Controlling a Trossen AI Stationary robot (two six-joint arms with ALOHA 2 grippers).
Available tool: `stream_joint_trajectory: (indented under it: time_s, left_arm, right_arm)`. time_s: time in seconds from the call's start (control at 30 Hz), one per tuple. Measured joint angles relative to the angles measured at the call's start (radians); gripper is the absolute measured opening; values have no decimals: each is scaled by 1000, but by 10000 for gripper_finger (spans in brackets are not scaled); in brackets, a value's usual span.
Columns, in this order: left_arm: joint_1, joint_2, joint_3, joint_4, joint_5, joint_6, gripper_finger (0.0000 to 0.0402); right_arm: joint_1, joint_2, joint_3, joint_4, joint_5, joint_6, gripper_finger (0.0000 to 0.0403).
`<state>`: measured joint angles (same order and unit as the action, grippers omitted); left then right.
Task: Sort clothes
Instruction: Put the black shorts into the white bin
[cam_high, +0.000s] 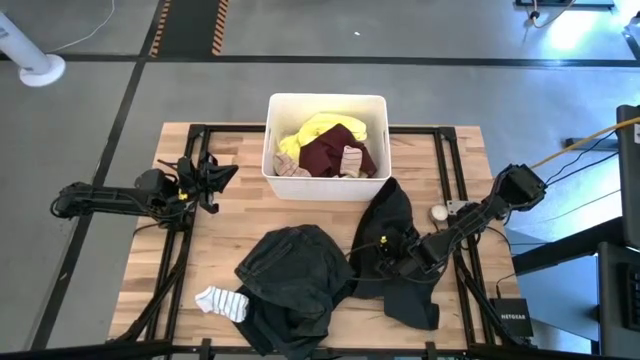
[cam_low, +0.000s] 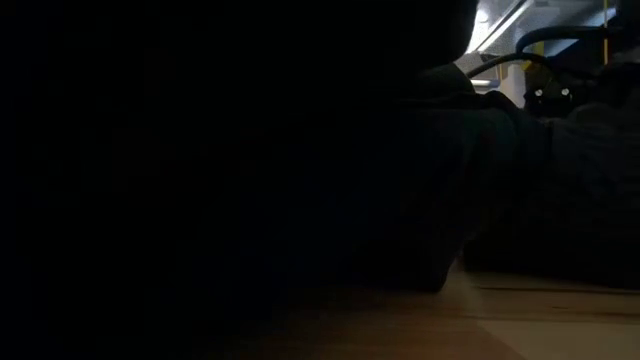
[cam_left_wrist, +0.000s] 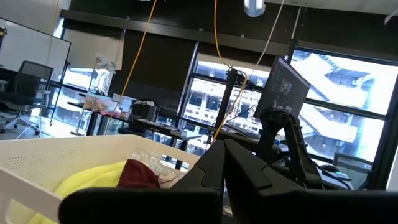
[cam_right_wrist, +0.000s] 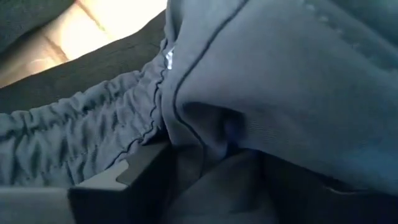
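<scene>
right gripper (cam_high: 388, 262): down on the black soft garment (cam_high: 400, 215) at the table's front right, fingers buried in the fabric; right wrist view shows gathered cloth bunched between them, still partly open, closing on it.
left gripper (cam_high: 222, 172): over the table's left side, just beside the white rectangular plastic bin (cam_high: 273, 178); the fingers are shut.
black garment: runs from the bin's front-right corner toward the front edge of the light wooden table (cam_high: 470, 165).
dark grey denim garment (cam_high: 292, 280): crumpled heap at front centre, touching the black one.
striped sock (cam_high: 221, 301): at the denim's left edge, touching it.
bin contents: bright yellow garment (cam_high: 313, 127), maroon garment (cam_high: 328, 152), pinkish sock (cam_high: 353, 161) on top.
low view: too dark, only dark cloth close up.
</scene>
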<state>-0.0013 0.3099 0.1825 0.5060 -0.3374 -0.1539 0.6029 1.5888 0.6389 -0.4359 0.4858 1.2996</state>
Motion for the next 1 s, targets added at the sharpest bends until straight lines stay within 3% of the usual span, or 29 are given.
stream_joint_trajectory:
  time_s: [0.2, 0.4, 0.63, 0.73, 1.0]
  left_arm:
    - [0, 0, 0, 0, 0, 0, 4]
    - [0, 0, 0, 0, 0, 0, 4]
    - [0, 0, 0, 0, 0, 3, 4]
    - [0, 0, 0, 0, 0, 4, 4]
    - [0, 0, 0, 1, 0, 4, 4]
  right_arm:
    - [0, 19, -23, 24, 5, -20, 185]
    - [-2, 25, -30, 75, 28, -97, 37]
    - [5, 16, -31, 240, -9, -209, 33]
    - [32, -6, -2, 205, -7, -238, 32]
    - [93, -131, 194, -23, 192, -324, 32]
